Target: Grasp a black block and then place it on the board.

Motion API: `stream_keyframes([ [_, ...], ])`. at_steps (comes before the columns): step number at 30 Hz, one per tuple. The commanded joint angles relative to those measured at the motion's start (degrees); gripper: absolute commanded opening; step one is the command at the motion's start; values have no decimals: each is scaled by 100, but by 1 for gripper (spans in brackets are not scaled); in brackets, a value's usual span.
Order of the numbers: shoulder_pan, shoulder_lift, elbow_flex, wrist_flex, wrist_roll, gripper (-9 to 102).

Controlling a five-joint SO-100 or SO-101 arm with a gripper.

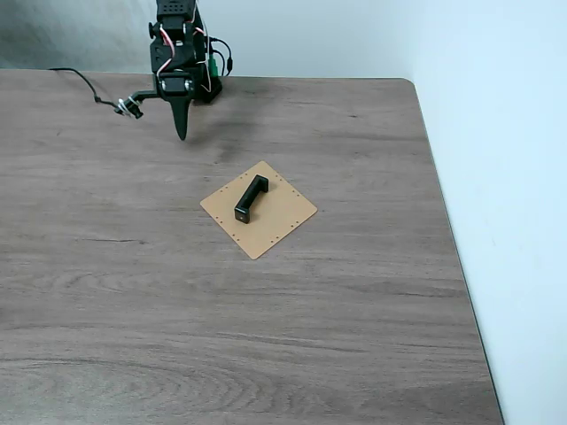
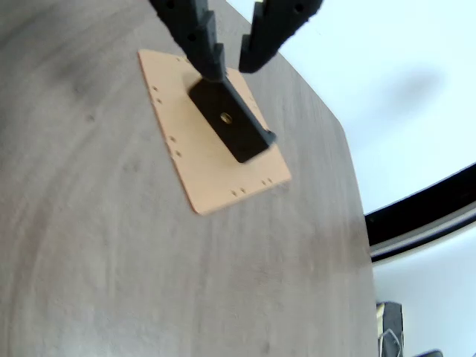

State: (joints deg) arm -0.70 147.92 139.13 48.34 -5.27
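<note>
The black block (image 1: 251, 198) lies diagonally on the tan board (image 1: 279, 221) near the table's middle, free of any grip. In the wrist view the black block (image 2: 230, 123) rests across the board (image 2: 208, 175), its near raised end showing a small hole. My gripper (image 1: 183, 133) hangs point-down at the table's back, well away from the board and above the wood. In the wrist view the gripper (image 2: 232, 72) enters from the top, its two dark fingers (image 2: 199, 33) a narrow gap apart with nothing between them.
The grey-brown wood table (image 1: 133, 292) has its right edge (image 1: 447, 230) against a pale wall. The arm's base (image 1: 190, 53) stands at the back with a cable (image 1: 84, 81) trailing left. A dark strip (image 2: 424, 212) runs past the table's far edge in the wrist view.
</note>
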Motion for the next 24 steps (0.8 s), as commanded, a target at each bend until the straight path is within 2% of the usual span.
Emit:
stream_keyframes([
  [1, -35, 624, 457, 44, -9, 0],
  [4, 18, 1450, 1477, -545, -9, 0],
  [10, -79, 2900, 2953, -519, 492, 0],
  [18, -158, 4043, 3894, -325, 712, 0],
  [24, -176, 4474, 4008, -105, 712, 0],
])
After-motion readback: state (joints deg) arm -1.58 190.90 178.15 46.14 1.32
